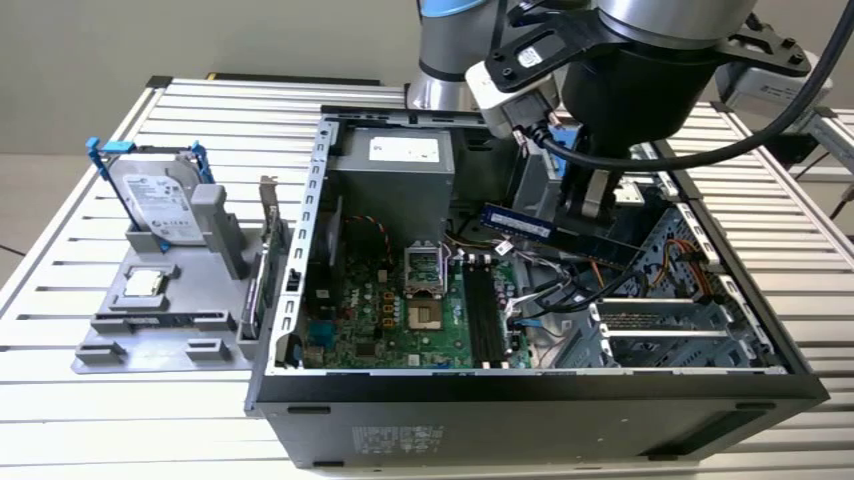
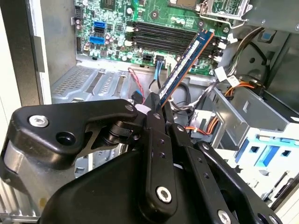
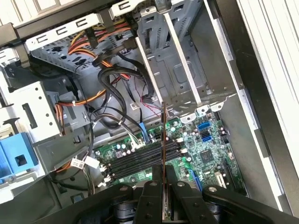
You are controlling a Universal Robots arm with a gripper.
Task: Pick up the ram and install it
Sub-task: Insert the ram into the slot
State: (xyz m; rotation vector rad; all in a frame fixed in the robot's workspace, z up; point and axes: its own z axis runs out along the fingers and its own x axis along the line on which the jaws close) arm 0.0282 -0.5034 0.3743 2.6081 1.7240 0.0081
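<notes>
Pincer (image 2: 162,113) clenched on the ram (image 2: 186,61), gripping it near the middle of its length. In the exterior view the arm's bulky wrist (image 1: 641,70) covers much of the pincer. The ram sticks out on both sides of the fingertips, held in the air inside the open computer case (image 1: 534,385), above the motherboard (image 1: 380,310) and apart from its black memory slots (image 1: 483,315). It is a long, narrow blue board (a thin edge-on line in the first wrist view) with small markings along its face.
</notes>
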